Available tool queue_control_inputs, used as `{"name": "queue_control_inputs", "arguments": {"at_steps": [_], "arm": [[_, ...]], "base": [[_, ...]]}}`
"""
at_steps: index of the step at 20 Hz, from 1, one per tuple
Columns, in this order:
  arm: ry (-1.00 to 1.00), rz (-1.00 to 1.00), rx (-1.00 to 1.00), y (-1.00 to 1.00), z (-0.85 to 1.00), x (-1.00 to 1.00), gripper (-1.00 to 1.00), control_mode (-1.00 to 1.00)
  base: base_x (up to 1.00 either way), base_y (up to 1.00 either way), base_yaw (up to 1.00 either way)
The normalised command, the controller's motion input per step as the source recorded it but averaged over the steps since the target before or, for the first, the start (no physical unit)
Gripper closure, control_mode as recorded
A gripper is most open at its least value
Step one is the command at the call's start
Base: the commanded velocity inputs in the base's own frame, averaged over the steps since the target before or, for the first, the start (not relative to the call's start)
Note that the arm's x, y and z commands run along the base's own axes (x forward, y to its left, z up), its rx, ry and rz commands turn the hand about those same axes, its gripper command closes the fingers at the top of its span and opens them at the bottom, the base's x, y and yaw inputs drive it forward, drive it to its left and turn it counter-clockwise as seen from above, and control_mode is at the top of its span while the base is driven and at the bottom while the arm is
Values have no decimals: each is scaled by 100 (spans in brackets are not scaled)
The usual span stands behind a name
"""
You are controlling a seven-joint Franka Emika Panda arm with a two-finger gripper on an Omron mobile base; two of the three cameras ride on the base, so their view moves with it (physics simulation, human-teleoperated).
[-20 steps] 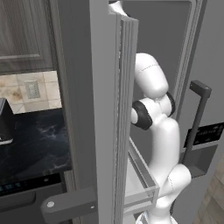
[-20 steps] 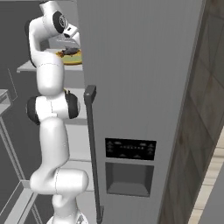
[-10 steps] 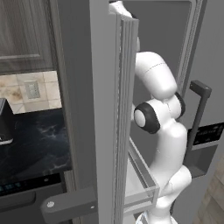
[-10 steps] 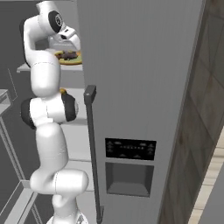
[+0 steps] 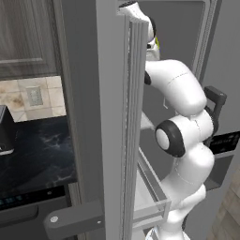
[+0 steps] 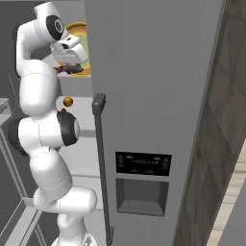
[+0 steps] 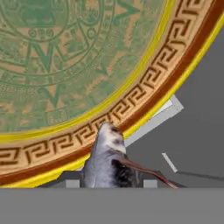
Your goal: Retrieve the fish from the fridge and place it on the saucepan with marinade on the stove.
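Right base view showed the fridge (image 6: 153, 96) with its left door open and the arm reaching onto an upper shelf. There the gripper (image 6: 72, 60) was clamped on the fish (image 7: 108, 162), just above a patterned plate (image 7: 65, 65).

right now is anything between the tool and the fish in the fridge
Nothing visible. In the hand view the fish lies right at the tool, over the edge of the patterned plate. In the right base view the tool is on the fish, above the fridge shelf.
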Motion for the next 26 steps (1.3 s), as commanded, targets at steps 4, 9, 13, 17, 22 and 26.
{"name": "queue_control_inputs", "arguments": {"at_steps": [4, 9, 13, 17, 22, 26], "arm": [[0, 0, 0, -38, -47, -97, 100, -100], [-5, -1, 3, -19, -3, -59, 100, -100], [-7, -1, 1, 0, 22, -29, 100, -100], [-8, 0, 1, -13, -8, -95, 100, -100], [-11, 0, 0, -14, -38, -100, 100, -100], [-16, 0, 0, -28, -50, -100, 100, -100]], "base": [[0, 0, 0], [0, 0, 0], [0, 0, 0], [0, 0, 0], [0, 0, 0], [0, 0, 0]]}}
